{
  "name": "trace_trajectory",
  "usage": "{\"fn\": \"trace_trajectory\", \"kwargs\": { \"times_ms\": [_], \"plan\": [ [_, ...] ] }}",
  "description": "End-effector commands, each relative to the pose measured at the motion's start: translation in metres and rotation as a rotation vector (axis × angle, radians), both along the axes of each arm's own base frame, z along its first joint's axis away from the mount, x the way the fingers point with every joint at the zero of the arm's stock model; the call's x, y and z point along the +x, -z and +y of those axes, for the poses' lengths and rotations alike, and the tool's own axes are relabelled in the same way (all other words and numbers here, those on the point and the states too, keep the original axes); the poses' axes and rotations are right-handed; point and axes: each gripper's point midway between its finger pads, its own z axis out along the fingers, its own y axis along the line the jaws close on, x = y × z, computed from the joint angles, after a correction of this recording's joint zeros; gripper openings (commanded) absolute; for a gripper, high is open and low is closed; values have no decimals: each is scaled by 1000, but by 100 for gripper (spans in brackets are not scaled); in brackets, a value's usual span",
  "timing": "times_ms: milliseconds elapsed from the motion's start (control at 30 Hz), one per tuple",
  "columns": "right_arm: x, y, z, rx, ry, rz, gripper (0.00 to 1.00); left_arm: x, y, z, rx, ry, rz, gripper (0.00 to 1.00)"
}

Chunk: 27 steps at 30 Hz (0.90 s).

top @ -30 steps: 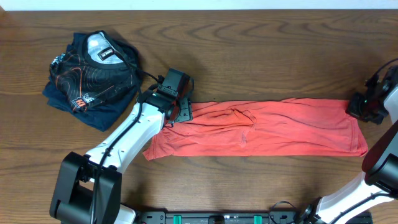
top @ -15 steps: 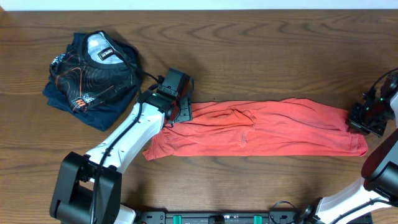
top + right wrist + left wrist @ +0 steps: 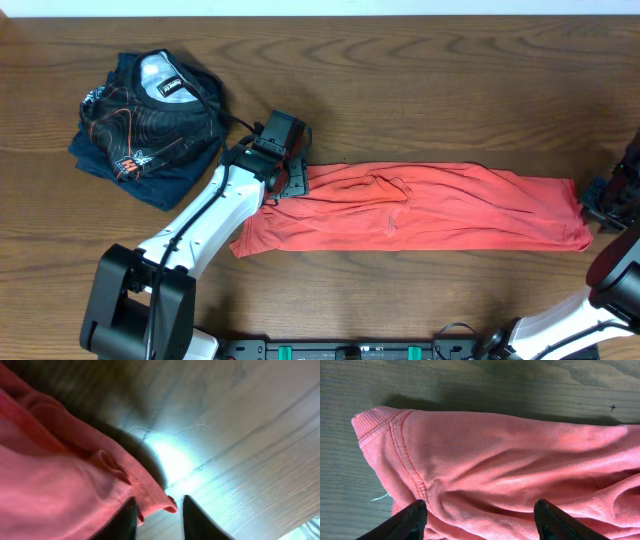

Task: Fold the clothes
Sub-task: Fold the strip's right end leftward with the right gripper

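Note:
The coral-red T-shirt (image 3: 420, 205) lies folded into a long strip across the table's middle. No lettering shows on it. My left gripper (image 3: 290, 183) hovers over its left end. In the left wrist view the left gripper (image 3: 482, 510) is wide open, with the shirt (image 3: 495, 450) and its ribbed collar under it. My right gripper (image 3: 603, 205) is at the shirt's right end. In the right wrist view the right gripper (image 3: 156, 502) is narrowly open around a curled hem corner of the shirt (image 3: 50, 475), with a gap beside one finger. The navy garment with the orange print (image 3: 150, 115) lies folded at the back left.
The wooden table (image 3: 420, 90) shows bare wood behind and in front of the shirt. The left arm (image 3: 190, 240) crosses the front left. The right arm (image 3: 615, 270) stands at the right edge.
My right gripper moved toward the front and right along the shirt's right end. That end was drawn out to the right, and its back corner now slopes down. The left arm has not moved.

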Motion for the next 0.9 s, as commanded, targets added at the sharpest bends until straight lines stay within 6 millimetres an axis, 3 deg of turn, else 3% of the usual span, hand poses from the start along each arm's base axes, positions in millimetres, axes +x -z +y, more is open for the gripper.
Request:
{"fn": "trace_trajectory", "kwargs": {
  "times_ms": [0, 167, 367, 733, 867],
  "plan": [
    [4, -8, -4, -23, 23, -29, 33, 5, -4, 4, 12, -14, -16, 70],
    [17, -5, 13, 79, 20, -101, 49, 5, -5, 4, 12, -14, -17, 70],
    [22, 0, 22, 142, -29, -122, 58, 5, -4, 4, 12, -14, -17, 70],
    [21, 33, 22, 183, -63, -61, 65, 5, -4, 4, 12, -14, -17, 70],
    [20, 46, 30, 239, -56, -51, 66, 5, -5, 4, 12, -14, -17, 70]
  ]
}}
